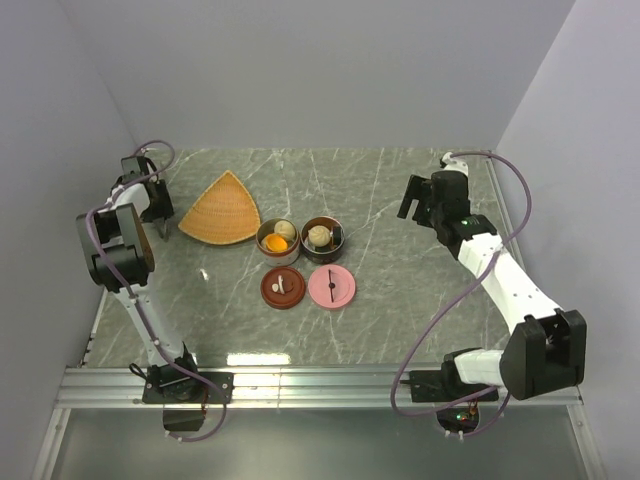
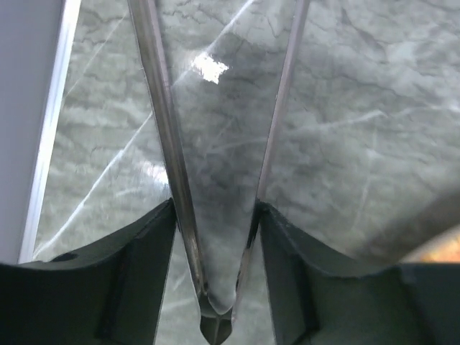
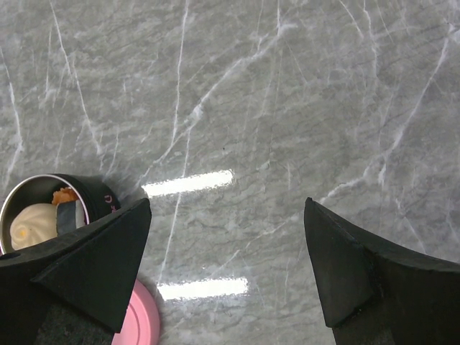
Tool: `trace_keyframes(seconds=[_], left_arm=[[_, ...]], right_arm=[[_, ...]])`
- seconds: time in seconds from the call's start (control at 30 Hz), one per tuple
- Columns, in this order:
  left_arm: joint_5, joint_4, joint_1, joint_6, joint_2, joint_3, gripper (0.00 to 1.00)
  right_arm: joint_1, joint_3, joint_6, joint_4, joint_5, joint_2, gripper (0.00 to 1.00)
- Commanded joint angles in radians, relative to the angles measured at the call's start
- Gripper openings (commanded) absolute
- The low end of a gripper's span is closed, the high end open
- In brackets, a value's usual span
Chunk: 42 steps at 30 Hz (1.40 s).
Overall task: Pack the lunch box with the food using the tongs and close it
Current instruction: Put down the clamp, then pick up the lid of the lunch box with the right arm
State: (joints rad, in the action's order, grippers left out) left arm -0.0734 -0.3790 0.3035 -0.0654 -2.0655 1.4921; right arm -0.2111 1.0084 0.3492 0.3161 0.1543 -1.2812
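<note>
The lunch box is two open round tins side by side, the left tin (image 1: pixel 264 249) and the right tin (image 1: pixel 309 223). The food in them is an orange chunk (image 1: pixel 270 241) and a beige ball (image 1: pixel 285 231) on the left, and a beige ball (image 1: pixel 318 236) beside a dark roll (image 1: pixel 338 238) on the right. My left gripper (image 1: pixel 155 205) (image 2: pixel 215 205) hovers at the far left, half open around the pale tongs (image 2: pixel 162 108). Their arms spread in a V over bare table, with nothing between them. My right gripper (image 1: pixel 412 200) (image 3: pixel 227 205) hangs open and empty, right of the right tin (image 3: pixel 93 190).
A brown lid (image 1: pixel 283 288) and a pink lid (image 1: pixel 332 286) (image 3: pixel 140 316) lie in front of the tins. An orange fan-shaped plate (image 1: pixel 225 210) lies between the left gripper and the tins. The table's left rail (image 2: pixel 47 144) runs close beside the tongs.
</note>
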Motion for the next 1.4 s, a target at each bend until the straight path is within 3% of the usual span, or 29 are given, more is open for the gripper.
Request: trace_keyframes(seconds=[0.0,0.23,0.3,0.57,0.9,1.13,1.37], left_arm=[[-0.017,0.002,-0.001,0.009,-0.033,0.057,0.58],[-0.057,0.034,-0.001,-0.016,-0.013,0.039,0.74],[-0.065,0.037,0.000,-0.025,0.010,0.031,0.99],[-0.131,0.106,-0.004,-0.039,0.200,-0.104,0.99],[-0.227,0.132,-0.092,-0.142,0.615,-0.321,1.00],[-0.227,0.037,-0.253,-0.255,0.817,-0.369,1.00],[-0.151,-0.020,-0.294,-0.314,0.952,-0.444,1.00]], right_arm=[[0.006,0.062,-0.012,-0.009,-0.001,-0.018,0.93],[0.006,0.079,-0.006,-0.009,-0.004,-0.036,0.94],[0.004,0.081,-0.006,-0.011,-0.001,-0.033,0.94],[0.007,0.076,-0.004,-0.015,0.017,-0.010,0.94],[-0.036,0.018,-0.016,0.011,0.033,0.091,0.92],[-0.209,-0.059,0.048,0.034,0.056,0.194,0.89],[-0.476,-0.080,0.146,0.060,0.131,0.192,0.88]])
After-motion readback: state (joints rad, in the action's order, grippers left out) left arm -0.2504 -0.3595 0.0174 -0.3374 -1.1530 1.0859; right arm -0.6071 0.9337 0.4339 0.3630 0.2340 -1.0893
